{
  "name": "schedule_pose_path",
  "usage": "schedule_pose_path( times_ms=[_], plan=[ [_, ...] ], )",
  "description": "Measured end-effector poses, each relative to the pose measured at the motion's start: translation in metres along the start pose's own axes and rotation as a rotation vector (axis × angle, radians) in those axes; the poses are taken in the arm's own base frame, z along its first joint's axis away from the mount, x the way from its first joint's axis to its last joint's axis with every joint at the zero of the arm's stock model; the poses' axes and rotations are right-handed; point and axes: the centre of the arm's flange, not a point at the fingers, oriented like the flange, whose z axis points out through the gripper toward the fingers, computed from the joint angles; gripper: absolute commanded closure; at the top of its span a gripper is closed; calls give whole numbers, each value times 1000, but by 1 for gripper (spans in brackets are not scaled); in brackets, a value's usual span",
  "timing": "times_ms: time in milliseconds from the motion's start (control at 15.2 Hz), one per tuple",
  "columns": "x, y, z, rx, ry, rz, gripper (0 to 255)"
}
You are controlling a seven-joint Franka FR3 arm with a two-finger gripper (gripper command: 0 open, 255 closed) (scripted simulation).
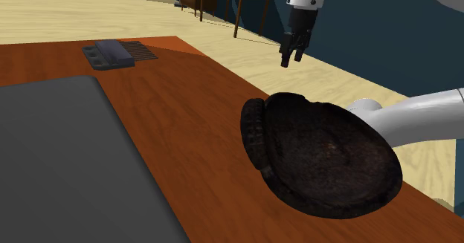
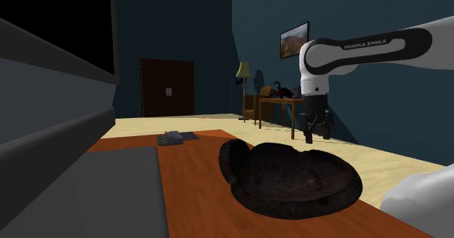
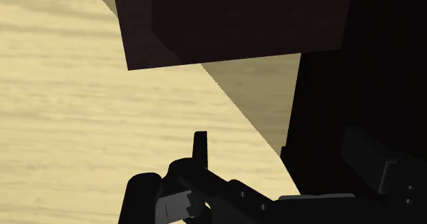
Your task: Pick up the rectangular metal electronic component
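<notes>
Broadest first: bench [image 1: 201, 85], low beneath the claw [image 1: 291, 58] and spreading away from it toward the shoulder view's left. Next, a grey slab [image 1: 59, 167], well apart from the claw, across the bench's whole width. Then a dark round dish [image 1: 327, 160], near and below the claw. Smaller: the component [image 1: 119, 53], grey and finned, flat at the bench's far corner, well apart from the claw and untouched. Smallest: the claw itself, high up, fingers parted, gripping nothing, seemingly out past the bench edge over pale floor.

Likely trouble from here:
- Clipping the dish's thick rim on a low sweep across.
- Closing on the thin fins rather than the solid block, and slipping off.
- Nudging the component over the nearby bench edge through an off-centre descent.
</notes>
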Motion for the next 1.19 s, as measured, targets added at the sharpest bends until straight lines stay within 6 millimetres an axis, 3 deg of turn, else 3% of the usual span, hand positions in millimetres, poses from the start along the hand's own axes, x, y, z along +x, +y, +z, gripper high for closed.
schedule_pose_path(
  times_ms=[132, 462, 990, 1188],
  plan=[
    [5, -4, -2, 0, 2, -14, 0],
    [47, -39, -9, -3, 16, -143, 0],
    [114, -120, -29, -5, 44, -373, 0],
    [129, -152, -37, -7, 55, -460, 0]
  ],
)
